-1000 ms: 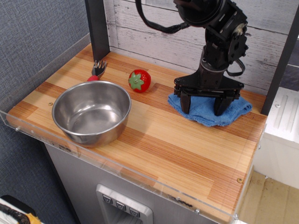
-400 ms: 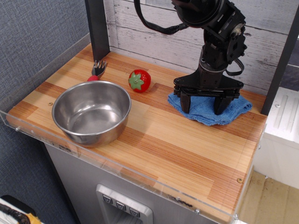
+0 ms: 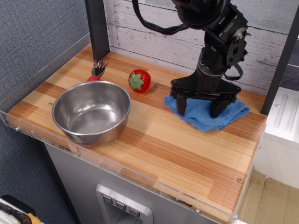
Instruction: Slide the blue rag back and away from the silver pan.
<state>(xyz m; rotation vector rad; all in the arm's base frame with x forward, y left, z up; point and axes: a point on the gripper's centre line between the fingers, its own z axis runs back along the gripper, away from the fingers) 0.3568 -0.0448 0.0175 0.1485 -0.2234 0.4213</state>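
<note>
Since the earlier frames, the gripper [image 3: 199, 110] is shifting a little to the left and the blue rag [image 3: 206, 114] under it is changing outline, its front corner now drawn into a point toward the front edge of the wooden counter [image 3: 154, 149]. The rag is lying at the back right of the counter, near the whitewashed plank wall [image 3: 154, 32] and well apart from the silver pan [image 3: 91, 112], which is sitting at the front left. A red strawberry toy [image 3: 139, 80] is resting between them, closer to the pan, and a fork [image 3: 97, 70] is lying behind the pan.

The jaws are standing wide apart, both fingers pointing down onto the cloth and gripping nothing; the rag is spreading beneath and between them, with its edges reaching past each finger.

Judging from this, the risk is that the floppy cloth is bunching or slipping out from under the fingers rather than travelling with them, since only downward pressure is holding it. Too little pressure would leave it behind; a drift left would be carrying it back toward the strawberry and the pan.
</note>
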